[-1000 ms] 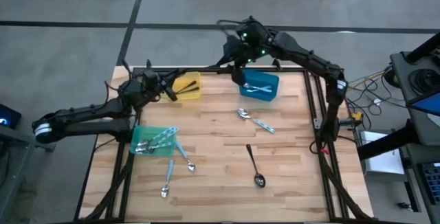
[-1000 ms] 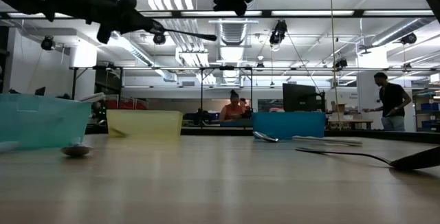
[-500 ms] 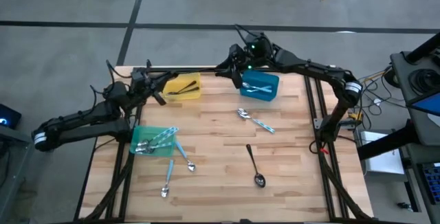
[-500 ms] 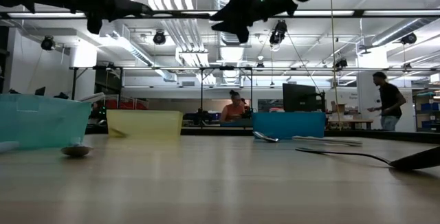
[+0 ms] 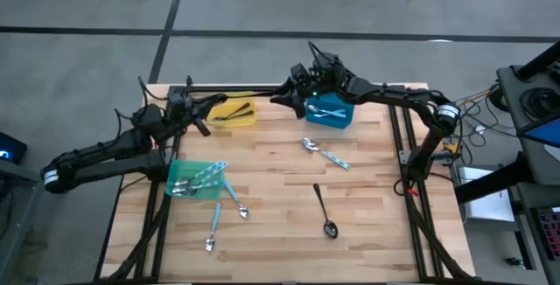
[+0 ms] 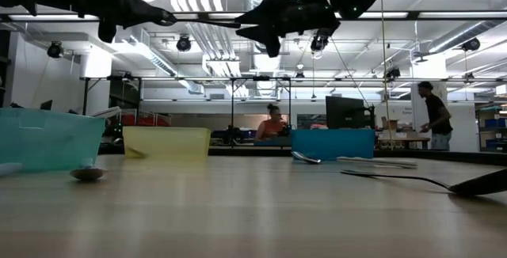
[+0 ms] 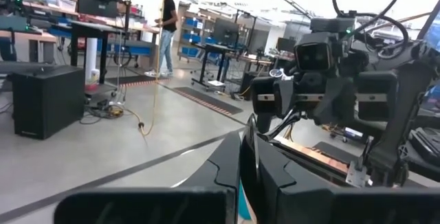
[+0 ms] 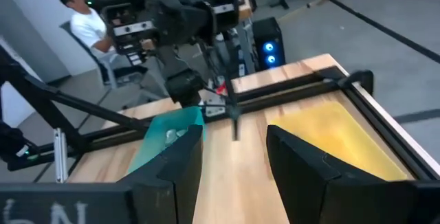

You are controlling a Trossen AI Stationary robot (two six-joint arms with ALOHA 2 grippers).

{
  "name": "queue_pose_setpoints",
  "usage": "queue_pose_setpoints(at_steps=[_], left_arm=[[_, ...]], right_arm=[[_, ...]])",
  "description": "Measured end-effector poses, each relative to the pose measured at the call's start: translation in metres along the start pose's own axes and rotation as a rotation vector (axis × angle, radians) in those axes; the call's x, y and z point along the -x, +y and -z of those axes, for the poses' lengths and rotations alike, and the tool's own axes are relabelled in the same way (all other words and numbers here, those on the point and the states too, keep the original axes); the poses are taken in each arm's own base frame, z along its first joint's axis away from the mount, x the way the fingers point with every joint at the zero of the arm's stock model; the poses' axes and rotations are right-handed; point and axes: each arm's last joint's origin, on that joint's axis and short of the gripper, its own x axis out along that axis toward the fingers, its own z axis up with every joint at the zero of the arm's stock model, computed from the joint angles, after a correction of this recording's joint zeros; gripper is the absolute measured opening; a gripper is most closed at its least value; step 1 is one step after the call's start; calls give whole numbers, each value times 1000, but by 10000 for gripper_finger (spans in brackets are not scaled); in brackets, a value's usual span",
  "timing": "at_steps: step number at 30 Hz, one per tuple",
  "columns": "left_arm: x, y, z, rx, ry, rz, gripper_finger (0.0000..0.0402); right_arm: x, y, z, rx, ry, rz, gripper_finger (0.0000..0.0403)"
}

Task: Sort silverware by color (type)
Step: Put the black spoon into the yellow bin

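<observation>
Left claw pinches a slim dark utensil over the translucent yellow bin.

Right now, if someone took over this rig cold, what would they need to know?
Left gripper: shut, holding a slim dark utensil, raised beside the yellow plastic bin.
Right gripper: open and empty, raised between the yellow bin and the blue plastic bin.
Done: two dark utensils lie in the yellow bin, light blue-handled pieces in the blue bin, and several pieces in the green plastic bin.
Left on the wooden table: a black spoon, a silver spoon with a light blue-handled one mid-table, and two light blue-handled spoons by the green bin.
</observation>
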Motion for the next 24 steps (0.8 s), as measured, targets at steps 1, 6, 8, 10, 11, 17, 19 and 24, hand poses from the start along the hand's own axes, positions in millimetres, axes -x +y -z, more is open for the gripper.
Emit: queue_pose_setpoints(at_steps=[1, 6, 8, 10, 11, 17, 19, 24], left_arm=[[0, 0, 0, 1, -2, 0, 0], [-1, 0, -1, 8, -8, 2, 0], [-1, -1, -1, 19, -14, 3, 0], [-3, -1, -1, 32, -14, 4, 0], [-3, -1, 0, 36, -13, 5, 0], [-10, -3, 0, 59, -23, 38, 0], [-12, -4, 1, 61, -27, 52, 0], [-21, -5, 5, 66, -19, 51, 0]], right_arm=[[-1, 1, 0, 1, -7, -7, 152], [-5, 9, -2, 37, -39, -34, 152], [-6, 12, -4, 50, -57, -43, 152], [-8, 14, -5, 64, -74, -53, 152], [-8, 15, -6, 69, -79, -55, 152], [-9, 17, -7, 76, -88, -60, 152], [-9, 17, -7, 76, -90, -53, 152], [-9, 17, -7, 87, -99, -48, 152]])
